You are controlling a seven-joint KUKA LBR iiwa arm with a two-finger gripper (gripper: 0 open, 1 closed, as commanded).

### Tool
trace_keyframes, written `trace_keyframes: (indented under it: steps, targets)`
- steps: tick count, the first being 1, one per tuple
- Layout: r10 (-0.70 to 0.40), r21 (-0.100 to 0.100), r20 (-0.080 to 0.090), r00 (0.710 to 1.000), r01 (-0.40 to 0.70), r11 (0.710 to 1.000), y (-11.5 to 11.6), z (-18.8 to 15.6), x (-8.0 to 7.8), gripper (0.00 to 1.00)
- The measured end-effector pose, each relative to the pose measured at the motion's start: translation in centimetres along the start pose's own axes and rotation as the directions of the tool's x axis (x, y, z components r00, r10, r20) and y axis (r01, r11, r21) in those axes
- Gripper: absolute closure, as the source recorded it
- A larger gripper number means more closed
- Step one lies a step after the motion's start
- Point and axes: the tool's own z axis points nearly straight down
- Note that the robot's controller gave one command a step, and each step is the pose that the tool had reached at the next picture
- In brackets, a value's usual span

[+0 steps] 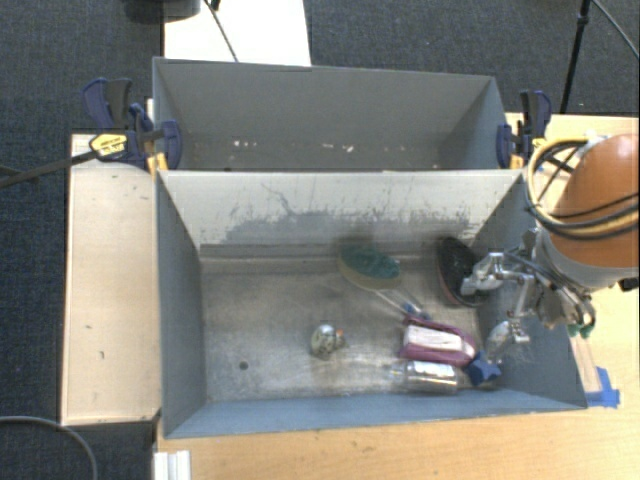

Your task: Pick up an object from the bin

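Reaching in from the right of the view, the arm (600,208), with its orange wrist cover and looped cables, sets the two-finger gripper (500,301) low at the right end of the grey metal bin (180,298).

Gripper condition: the two silver metal fingers (487,268) stand apart in a spread position. Nothing is seen between them, so no thing is held.

Things nearest the gripper:
- A black rounded object (455,266) lies at the right end of the back wall, just beside the upper finger. Contact between them cannot be confirmed.
- A flat pink and white packet (436,343) lies on the floor just left of the lower finger.
- A small blue piece (485,370) lies near the front right corner, just below the lower finger in the view.
- A clear and silver cylinder (430,376) lies on its side along the front wall, just beside the packet.

Things farther off:
- A teal brush head with a clear handle (370,266) lies near the back wall, left of the black rounded object.
- A crumpled grey ball (325,341) lies mid-floor, well apart from the gripper.

Target position: the gripper sits between the black rounded object and the small blue piece. Which thing is selected cannot be told.
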Motion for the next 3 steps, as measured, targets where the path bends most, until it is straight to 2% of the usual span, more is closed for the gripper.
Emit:
trace_keyframes:
  steps: [1,2,3]
  targets:
    - [-0.189,0.001,0.006,0.982,0.189,0.982,1.0,12.9,-0.3,0.00]
    - [-0.190,0.003,0.010,0.982,0.190,0.982,1.0,12.6,-0.5,1.00]
    - [-0.189,0.002,0.008,0.982,0.189,0.982,2.2,-10.9,-1.1,1.00]
